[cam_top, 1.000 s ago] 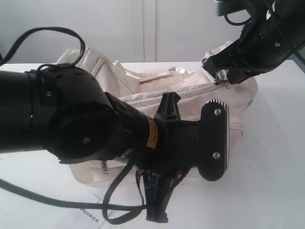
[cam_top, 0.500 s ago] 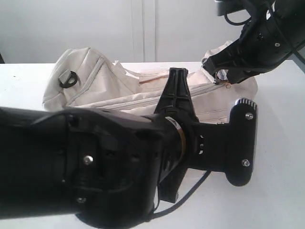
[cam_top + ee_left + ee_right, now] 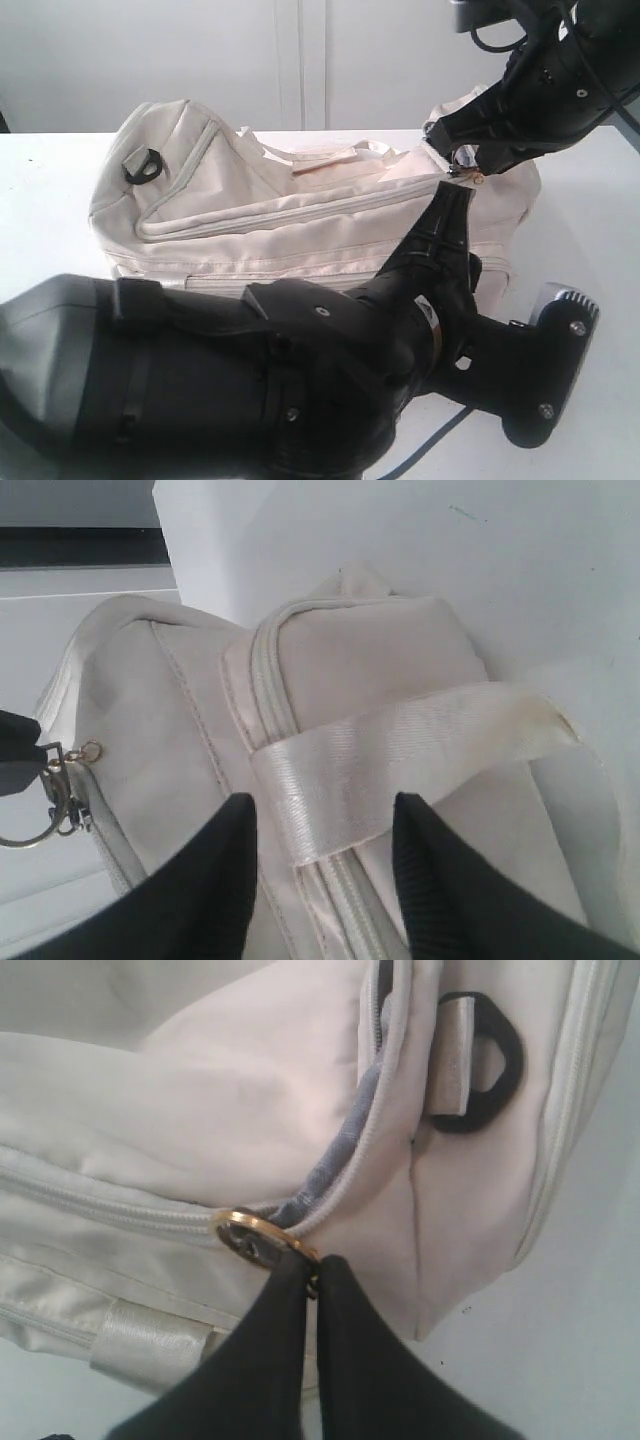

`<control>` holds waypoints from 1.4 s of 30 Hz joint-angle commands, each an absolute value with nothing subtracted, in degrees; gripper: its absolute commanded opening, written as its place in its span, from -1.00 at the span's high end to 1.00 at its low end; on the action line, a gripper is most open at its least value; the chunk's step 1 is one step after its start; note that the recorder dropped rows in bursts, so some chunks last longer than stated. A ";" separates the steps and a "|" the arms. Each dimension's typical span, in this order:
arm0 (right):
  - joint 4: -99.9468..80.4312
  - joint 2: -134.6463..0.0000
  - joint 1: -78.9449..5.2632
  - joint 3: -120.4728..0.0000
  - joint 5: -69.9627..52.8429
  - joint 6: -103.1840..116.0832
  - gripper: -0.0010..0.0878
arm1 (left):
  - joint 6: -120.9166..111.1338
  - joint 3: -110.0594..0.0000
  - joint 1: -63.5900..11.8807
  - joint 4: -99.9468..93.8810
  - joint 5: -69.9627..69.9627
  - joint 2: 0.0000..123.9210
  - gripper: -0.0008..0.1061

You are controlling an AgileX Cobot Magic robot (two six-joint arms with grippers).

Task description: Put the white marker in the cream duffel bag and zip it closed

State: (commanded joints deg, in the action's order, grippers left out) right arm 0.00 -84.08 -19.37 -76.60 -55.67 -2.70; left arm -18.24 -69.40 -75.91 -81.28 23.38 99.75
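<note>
Right end effector (image 3: 312, 1265): clenched, fingertips pinched together on the gold pull ring (image 3: 262, 1235) of the top zipper (image 3: 110, 1213), at the end of the bag (image 3: 250, 200) nearer the right edge of the surface (image 3: 590, 230). On one side of the ring the zipper reads as closed. On the other side, toward the black D-ring (image 3: 490, 1060), a short grey-blue strip shows between the two edges, which I take to be a last stretch not yet shut. Left end effector (image 3: 322, 810): released and holding nothing, fingers spread on either side of the satin strap (image 3: 400, 750) where it crosses a zipper line. Contact with the fabric cannot be confirmed. In the exterior view the left arm fills the foreground and hides the near side of the bag. The bag lies lengthwise across the middle of the surface, toward its back edge. Marker: not visible in any view, and none on the bare surface that shows, so probably inside the bag already. Judgement: insertion done, zipping nearly complete. What is left is to draw the ring along the final stretch, then let go.
</note>
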 joint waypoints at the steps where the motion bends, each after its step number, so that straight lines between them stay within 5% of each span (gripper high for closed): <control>1: 0.00 -84.08 -19.37 -76.60 -55.53 -2.70 0.98 | -18.24 -69.40 -75.80 -81.25 23.00 99.91 0.07; 9: 0.00 -84.08 -19.37 -76.60 -55.12 -2.70 0.98 | -21.38 -69.49 -74.91 -83.93 22.34 99.96 -0.18; 36: 0.00 -84.08 -19.37 -76.60 -55.08 -2.70 0.98 | -36.00 -75.10 -70.68 -88.95 23.89 107.67 -0.18; 40: 0.00 -84.08 -19.37 -76.60 -55.08 -2.70 0.98 | -36.11 -75.34 -70.28 -88.95 24.28 108.62 -0.09; 42: 0.00 -84.08 -19.37 -76.60 -55.08 -2.70 0.98 | -36.14 -75.34 -70.28 -88.80 24.28 108.62 0.11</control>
